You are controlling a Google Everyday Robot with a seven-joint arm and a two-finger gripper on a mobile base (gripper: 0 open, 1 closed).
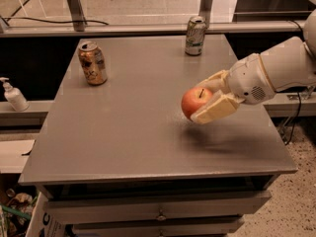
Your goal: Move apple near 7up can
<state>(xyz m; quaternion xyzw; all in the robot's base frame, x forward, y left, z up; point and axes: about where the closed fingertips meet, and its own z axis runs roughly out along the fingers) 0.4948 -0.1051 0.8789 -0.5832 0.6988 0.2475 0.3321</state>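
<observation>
While jaws clasp the apple (pixel 195 101) above the table (pixel 128 132), right side — 7up can (pixel 195 35) well apart, lettering unreadable

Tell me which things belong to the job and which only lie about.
For the job: apple, held in the shut hand above the table; 7up can at the far edge.
Lying about: orange-gold can at far left; pump bottle left of the table.

Grey table (pixel 133 137) bears 7up can (pixel 195 35), orange-gold can (pixel 92 63); gripper (pixel 200 102) hovers above it.
</observation>
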